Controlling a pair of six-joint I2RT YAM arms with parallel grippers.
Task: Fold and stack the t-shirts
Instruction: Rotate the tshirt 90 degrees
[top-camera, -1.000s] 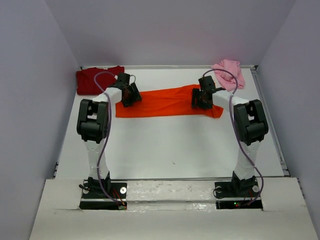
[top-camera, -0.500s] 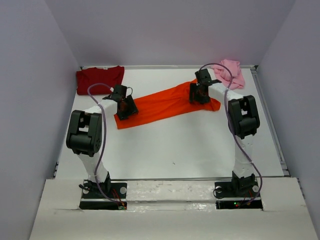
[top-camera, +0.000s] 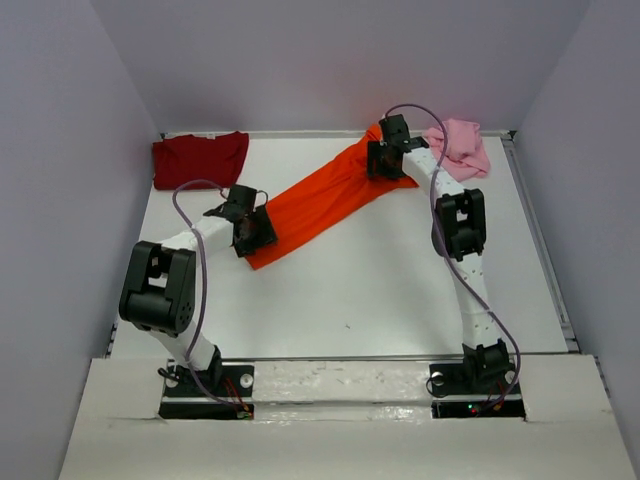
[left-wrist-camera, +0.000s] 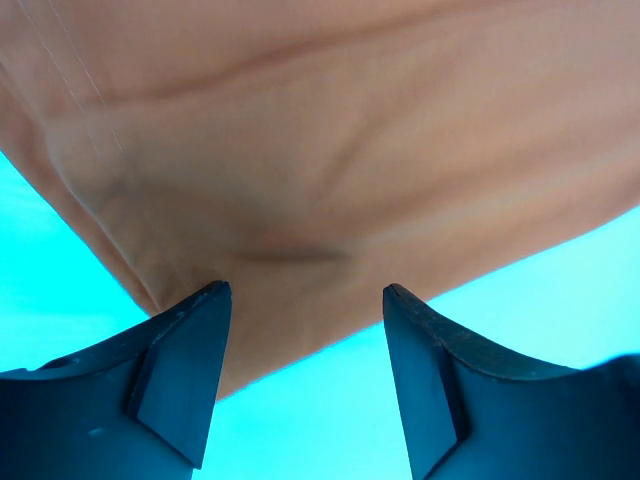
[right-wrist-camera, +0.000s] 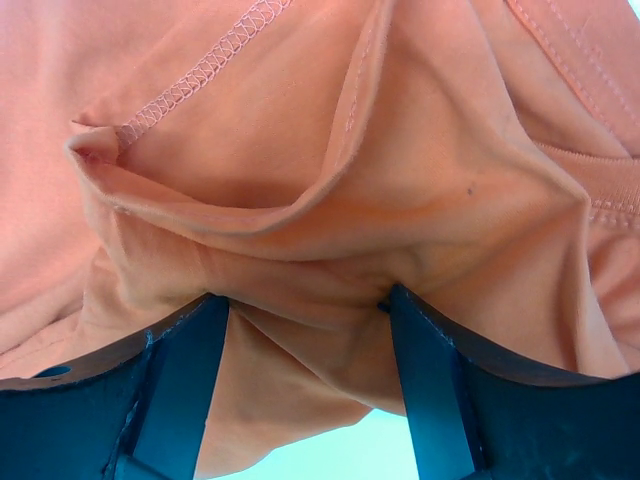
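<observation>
Orange t-shirt (top-camera: 320, 195) under left tool (left-wrist-camera: 300, 292) and right tool (right-wrist-camera: 305, 297), pink t-shirt (top-camera: 464, 148) beside

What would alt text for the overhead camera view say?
An orange t-shirt stretches diagonally across a white table, the left gripper at its near-left end and the right gripper at its far-right end. A dark red shirt sits far left, a pink shirt far right.

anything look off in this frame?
Orange shirt runs skewed, diagonal from left gripper to right gripper, its far end bunched beside the pink shirt, itself a crumpled heap in the far right corner. Dark red shirt lies flat, far left.
</observation>
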